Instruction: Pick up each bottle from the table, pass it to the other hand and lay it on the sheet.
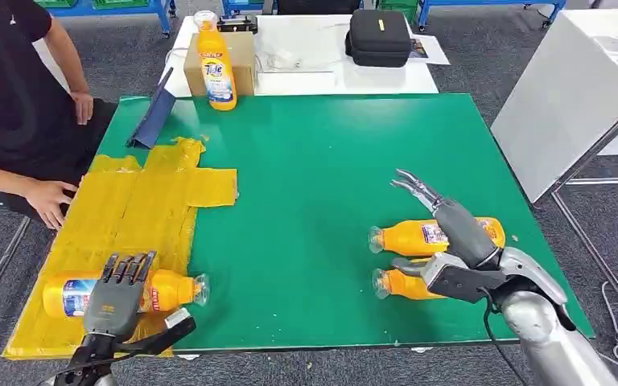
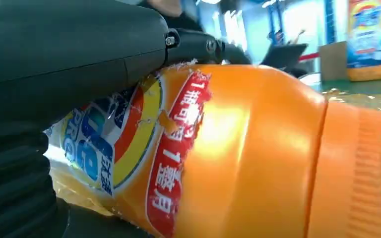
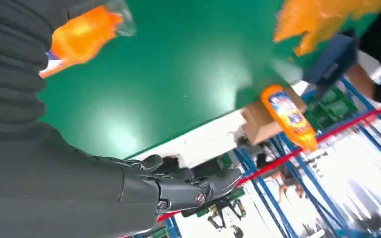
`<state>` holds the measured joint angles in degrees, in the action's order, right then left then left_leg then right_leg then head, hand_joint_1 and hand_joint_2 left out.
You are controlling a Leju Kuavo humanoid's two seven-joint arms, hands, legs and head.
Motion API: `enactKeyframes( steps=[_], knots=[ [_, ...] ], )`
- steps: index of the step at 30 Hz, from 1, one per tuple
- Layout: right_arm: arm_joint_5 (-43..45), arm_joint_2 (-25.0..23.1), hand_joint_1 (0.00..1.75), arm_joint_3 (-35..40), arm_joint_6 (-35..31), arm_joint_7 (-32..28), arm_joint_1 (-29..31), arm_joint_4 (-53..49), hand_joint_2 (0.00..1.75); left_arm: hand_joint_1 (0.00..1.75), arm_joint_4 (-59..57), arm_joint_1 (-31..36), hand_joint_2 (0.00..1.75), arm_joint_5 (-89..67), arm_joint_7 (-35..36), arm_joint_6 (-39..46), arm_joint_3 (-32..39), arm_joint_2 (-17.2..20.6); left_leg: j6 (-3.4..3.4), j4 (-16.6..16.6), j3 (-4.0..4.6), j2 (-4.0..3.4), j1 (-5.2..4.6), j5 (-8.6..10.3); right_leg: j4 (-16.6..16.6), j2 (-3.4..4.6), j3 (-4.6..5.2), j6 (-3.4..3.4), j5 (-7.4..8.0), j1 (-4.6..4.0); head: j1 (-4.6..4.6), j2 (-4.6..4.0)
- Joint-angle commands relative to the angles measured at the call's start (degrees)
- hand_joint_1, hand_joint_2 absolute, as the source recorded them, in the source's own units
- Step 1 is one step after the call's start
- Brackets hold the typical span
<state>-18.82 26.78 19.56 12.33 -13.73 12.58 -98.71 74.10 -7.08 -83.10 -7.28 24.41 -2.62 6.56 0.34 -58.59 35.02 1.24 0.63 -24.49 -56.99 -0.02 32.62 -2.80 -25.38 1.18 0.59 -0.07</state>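
Two bottles (image 1: 430, 237): we see them lying on the green tabletop (image 1: 322, 161), under our right hand (image 1: 438, 241), fingers spread, empty.
Left hand (image 1: 117, 293): rests on a bottle on sheet (image 1: 141, 289); grip, we cannot tell.

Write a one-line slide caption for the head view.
Left hand rests on a bottle on the yellow sheet; right hand hovers over two more.

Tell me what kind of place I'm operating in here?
Probably a robot lab or workshop: a green-topped work table with a taped yellow sheet, blue racking behind, and a person seated alongside.
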Motion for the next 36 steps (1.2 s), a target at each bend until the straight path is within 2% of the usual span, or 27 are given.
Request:
enactKeyframes(
  steps=[1,6,15,22,23,28,30,31,33,34,36],
  knots=[
    [-0.78,4.71,0.00,0.31,1.48,0.70,-2.82,-1.47,1.75,0.00,2.64,-3.90,1.75,8.54,-6.42,-2.97,0.23,-0.17,0.20,0.10,0.07,-0.20,-0.01,0.11,0.12,0.11,-0.24,0.07,0.11,0.00,0.02,0.00],
    [-1.73,3.81,0.00,0.38,1.32,0.54,-1.76,1.96,1.75,0.00,6.36,-4.40,1.75,18.58,-12.84,-7.17,1.99,-1.02,0.18,0.03,0.08,-0.33,0.05,0.11,0.12,0.19,-0.41,0.07,0.16,-0.05,0.00,0.00],
    [-1.99,3.59,0.00,0.46,1.16,0.47,-1.51,2.51,1.75,0.00,6.77,-4.38,1.75,18.95,-13.17,-7.20,2.22,-1.32,0.16,0.02,0.40,-0.23,0.04,0.14,0.07,0.11,-0.07,0.04,0.16,-0.03,-0.02,0.00],
    [-5.64,2.85,0.00,0.48,-0.39,0.68,-3.65,2.43,1.75,0.00,9.71,-3.44,1.75,23.63,-15.84,-7.09,5.71,-4.92,0.18,0.05,0.46,-0.25,0.07,0.14,0.16,0.09,-0.02,0.07,0.17,-0.10,-0.02,0.00],
    [-5.92,2.86,0.00,0.51,-0.61,0.60,-4.35,2.09,1.75,0.00,10.10,-3.25,0.00,23.16,-15.75,-6.63,5.99,-5.22,0.18,0.01,0.57,-0.14,0.07,0.16,0.12,0.00,0.07,0.03,0.16,-0.09,0.00,0.00],
    [-7.87,2.82,0.00,0.12,-1.42,0.91,-5.81,0.90,1.75,0.00,11.11,-2.88,0.00,22.79,-16.12,-5.19,7.80,-7.30,0.18,0.04,0.58,-0.17,0.07,0.13,0.15,0.00,0.07,0.08,0.13,-0.08,-0.02,0.00],
    [-9.13,2.89,0.00,-0.40,-1.54,1.35,-7.07,0.52,1.75,0.00,13.23,-2.07,0.00,33.13,-19.73,-8.46,9.93,-9.40,0.18,0.02,0.65,-0.16,0.09,0.14,0.14,0.00,0.11,0.08,0.14,-0.09,0.00,0.00],
    [-9.16,2.90,0.00,-0.45,-1.53,1.36,-7.22,0.53,1.75,0.00,13.51,-1.97,0.00,33.38,-19.77,-8.68,10.18,-9.44,0.18,0.01,0.65,-0.21,0.09,0.12,0.13,0.03,0.14,0.09,0.14,-0.09,-0.02,0.00],
    [-12.14,3.12,0.00,-0.38,-1.60,2.15,-8.11,1.46,1.75,0.00,16.72,-0.55,0.00,56.52,-23.31,-21.34,14.57,-11.97,0.17,-0.05,0.79,-0.05,0.10,0.16,0.08,-0.10,0.25,0.06,0.13,-0.10,-0.02,0.00],
    [-12.50,3.08,0.00,-0.46,-1.62,2.01,-8.35,2.44,1.75,0.00,18.02,-0.04,0.00,59.43,-22.74,-24.04,16.39,-11.98,0.17,-0.04,0.72,-0.05,0.12,0.14,0.12,-0.13,0.16,0.10,0.11,-0.13,-0.02,0.00],
    [-12.69,5.08,0.00,-0.47,-1.08,2.72,-8.35,3.60,1.75,0.00,20.19,0.16,0.00,76.09,-23.45,-35.42,20.30,-12.70,0.16,-0.06,0.78,-0.09,0.13,0.14,0.09,-0.06,0.24,0.08,0.14,-0.13,-0.02,0.00]
  ],
)
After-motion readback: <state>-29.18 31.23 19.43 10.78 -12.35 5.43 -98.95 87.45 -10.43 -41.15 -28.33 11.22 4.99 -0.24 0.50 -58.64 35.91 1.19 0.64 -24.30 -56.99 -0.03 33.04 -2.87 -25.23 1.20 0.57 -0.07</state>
